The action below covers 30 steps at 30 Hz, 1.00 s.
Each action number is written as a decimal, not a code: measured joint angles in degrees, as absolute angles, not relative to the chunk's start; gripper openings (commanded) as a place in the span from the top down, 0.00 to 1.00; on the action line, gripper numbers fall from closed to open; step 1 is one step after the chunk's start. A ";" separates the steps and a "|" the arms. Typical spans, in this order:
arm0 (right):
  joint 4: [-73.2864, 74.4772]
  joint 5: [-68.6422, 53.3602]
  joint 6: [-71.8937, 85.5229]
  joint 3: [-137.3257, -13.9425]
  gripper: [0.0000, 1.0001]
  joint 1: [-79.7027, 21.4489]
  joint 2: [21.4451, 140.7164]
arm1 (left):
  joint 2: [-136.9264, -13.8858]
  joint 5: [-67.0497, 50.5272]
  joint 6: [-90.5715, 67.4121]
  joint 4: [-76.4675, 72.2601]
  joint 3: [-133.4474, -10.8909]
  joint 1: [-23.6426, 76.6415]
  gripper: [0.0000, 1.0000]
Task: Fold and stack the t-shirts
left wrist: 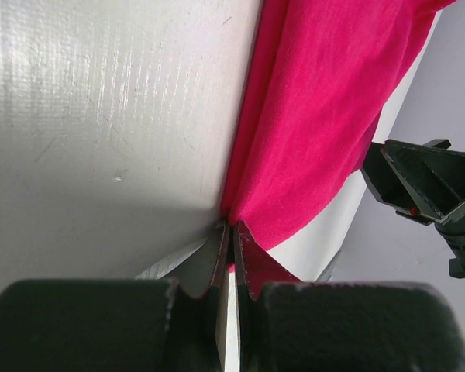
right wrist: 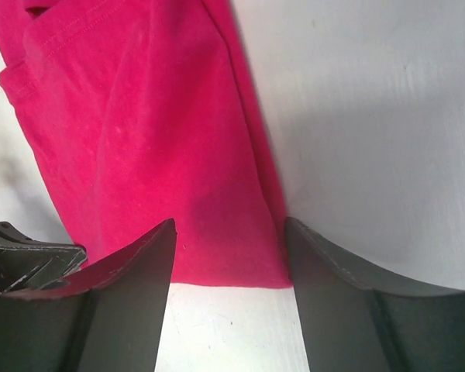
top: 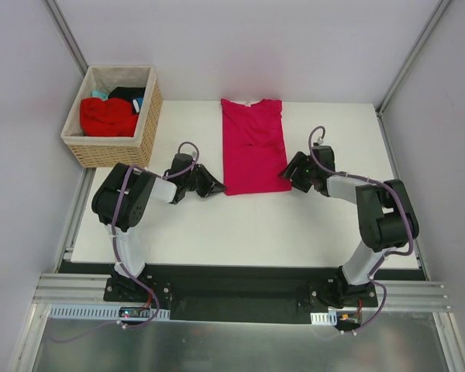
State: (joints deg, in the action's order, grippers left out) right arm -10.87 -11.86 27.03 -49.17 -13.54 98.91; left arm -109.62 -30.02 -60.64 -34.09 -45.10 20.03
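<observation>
The crimson-pink t-shirt (top: 252, 143) is lying lengthwise on the table (top: 240, 225), with its neck at the far edge. Its near left corner is being pinched by the left gripper (left wrist: 231, 230), jaws together on the cloth. The right gripper (right wrist: 229, 226) is being held with jaws apart, straddling the near right corner. A red tee (top: 107, 116) is lying in the wicker basket (top: 112, 149) at far left.

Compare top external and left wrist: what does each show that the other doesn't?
Only top external: the wicker basket holding a red t-shirt, and the pink t-shirt whole, a long strip, collar far. Only left wrist: the left hand pinched shut on the pink t-shirt's near corner. Both: the pink t-shirt, the right hand by its opposite side, the white table.
</observation>
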 measured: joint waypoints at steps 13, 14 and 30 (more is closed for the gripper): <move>-10.52 -10.96 27.57 -42.81 0.39 -14.61 93.17 | -109.62 -30.02 -60.66 -34.13 -45.06 20.03 1.00; -10.26 -10.96 27.57 -42.37 0.39 -14.70 92.64 | -109.62 -30.02 -60.66 -34.13 -45.06 20.03 1.00; -9.65 -9.80 27.49 -42.28 0.42 -15.14 92.38 | -109.62 -30.02 -60.71 -35.75 -44.10 19.75 1.00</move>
State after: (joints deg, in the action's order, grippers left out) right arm -9.65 -9.80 27.49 -42.28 -15.14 92.38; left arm -109.62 -30.02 -60.71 -35.75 -44.10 19.75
